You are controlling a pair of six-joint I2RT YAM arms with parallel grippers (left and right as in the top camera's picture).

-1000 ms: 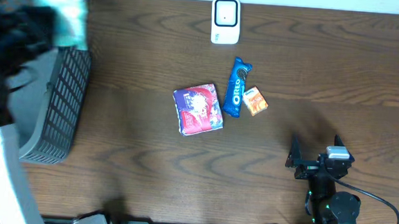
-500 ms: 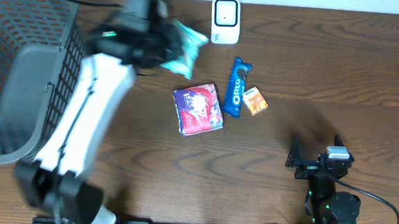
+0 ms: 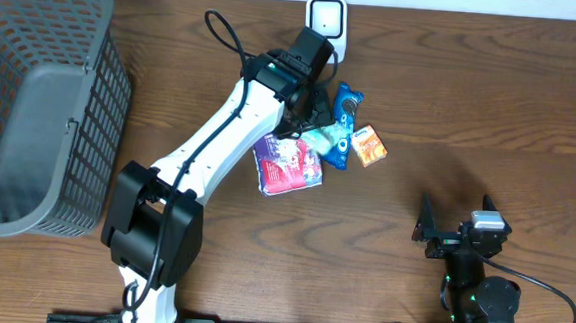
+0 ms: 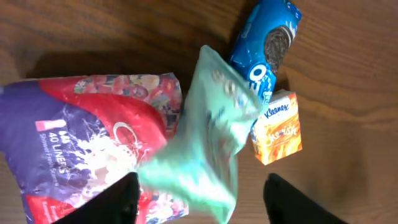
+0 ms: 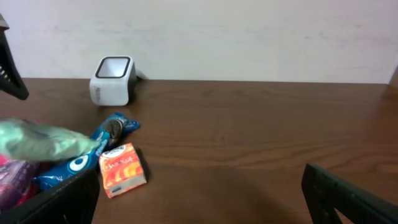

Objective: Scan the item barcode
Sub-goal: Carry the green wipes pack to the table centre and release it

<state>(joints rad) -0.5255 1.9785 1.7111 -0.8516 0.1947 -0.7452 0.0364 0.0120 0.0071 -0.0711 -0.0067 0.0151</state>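
Observation:
My left gripper (image 3: 309, 111) hangs over the pile of items in the middle of the table, its jaws open. A pale green packet (image 4: 208, 149) shows blurred between and below its fingers, loose, lying over the purple-red pouch (image 4: 81, 143) and next to the blue Oreo pack (image 4: 264, 43). In the overhead view the green packet (image 3: 321, 139) sits between the pouch (image 3: 286, 161) and the Oreo pack (image 3: 344, 115). The white scanner (image 3: 325, 29) stands at the far edge. My right gripper (image 3: 454, 229) rests open near the front right, with nothing in it.
A small orange Kleenex pack (image 3: 368, 145) lies right of the Oreo pack. A grey mesh basket (image 3: 90, 39) fills the left side of the table. The right wrist view shows the scanner (image 5: 112, 79) and the orange pack (image 5: 122, 169) ahead of it.
The left arm swung from the basket to the middle with the green packet. Its jaws opened and the packet came loose over the pile. The right arm stayed still.

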